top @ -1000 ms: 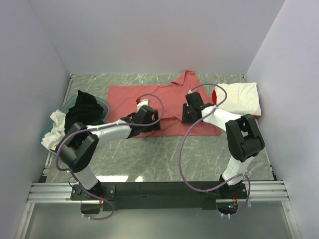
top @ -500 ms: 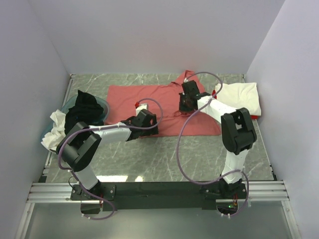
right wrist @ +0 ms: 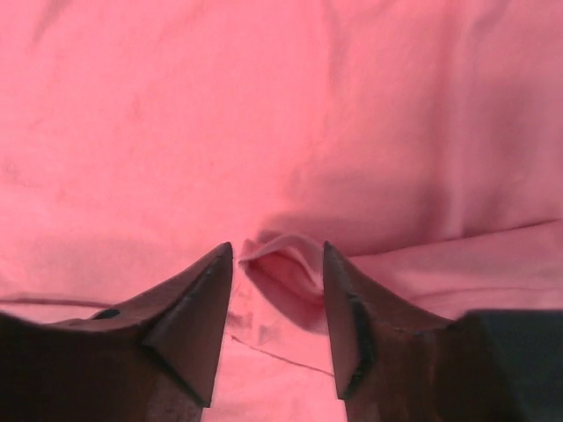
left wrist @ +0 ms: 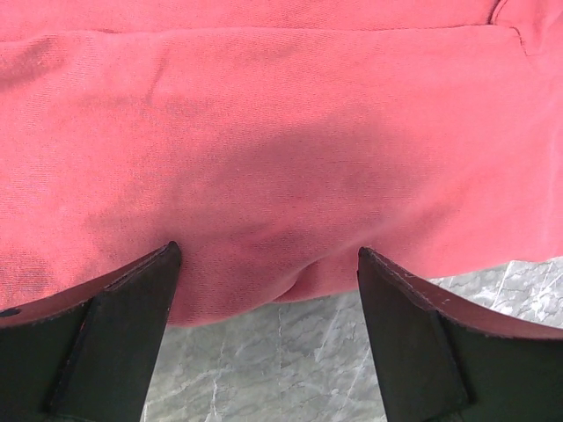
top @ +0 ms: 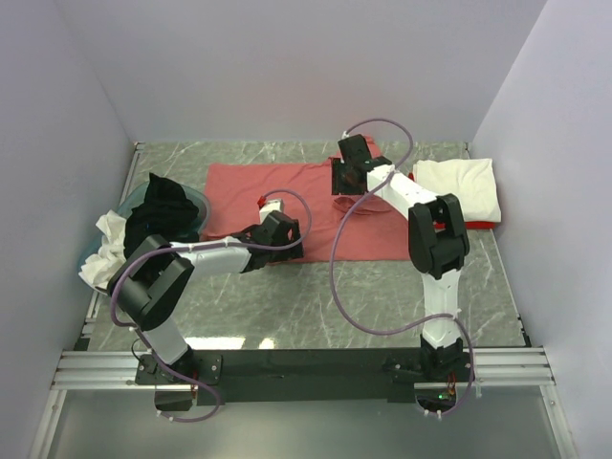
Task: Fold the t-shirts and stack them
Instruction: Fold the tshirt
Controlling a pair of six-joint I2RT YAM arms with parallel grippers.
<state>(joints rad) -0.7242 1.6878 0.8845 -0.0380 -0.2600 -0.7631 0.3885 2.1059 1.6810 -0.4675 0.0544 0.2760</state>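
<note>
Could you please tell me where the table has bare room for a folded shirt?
The marble strip along the near edge, in front of the pink shirt, is bare. Crowded: teal basin on the left, cream shirt on the right.

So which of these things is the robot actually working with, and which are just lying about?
Belongs to the job: large salmon-pink collared cloth shirt, spread flat; folded cream-white cloth shirt; crumpled black cloth shirt; crumpled white cloth shirt.
Just there: round teal plastic basin holding the black shirt; grey marbled tabletop.
</note>
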